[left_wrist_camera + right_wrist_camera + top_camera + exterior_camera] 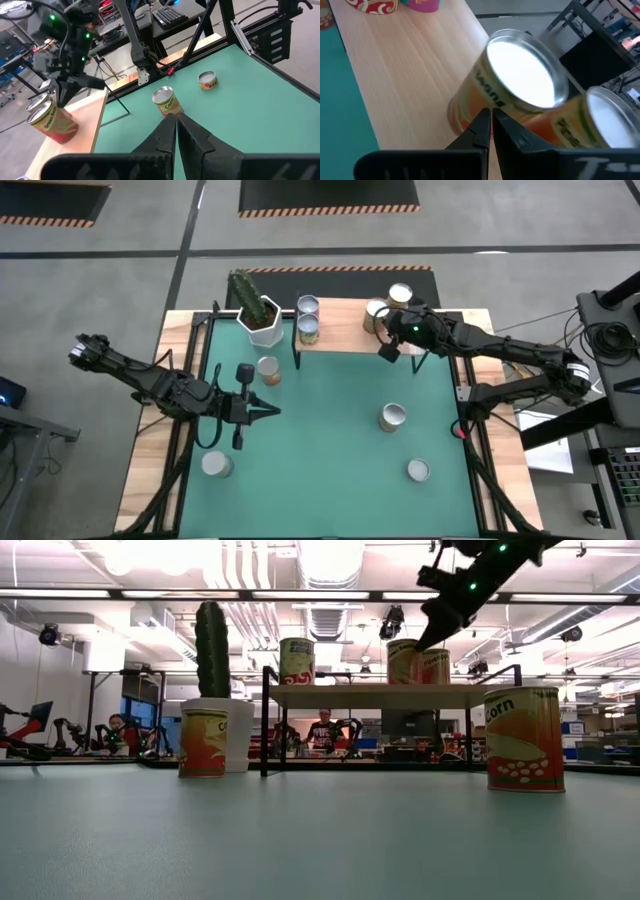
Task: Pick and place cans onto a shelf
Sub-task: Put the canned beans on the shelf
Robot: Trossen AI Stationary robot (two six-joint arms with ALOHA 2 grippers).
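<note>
I had the right gripper [392,340] over the shelf [345,330], fingers pressed together and empty, two cans [377,311] just beyond them on its right end. The left gripper [262,410] (also closed, empty) waited over the mat.

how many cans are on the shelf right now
4. Two at the shelf's left end, one behind the other. Two at its right end, one farther back, one partly under the right gripper. None seem hidden.
</note>
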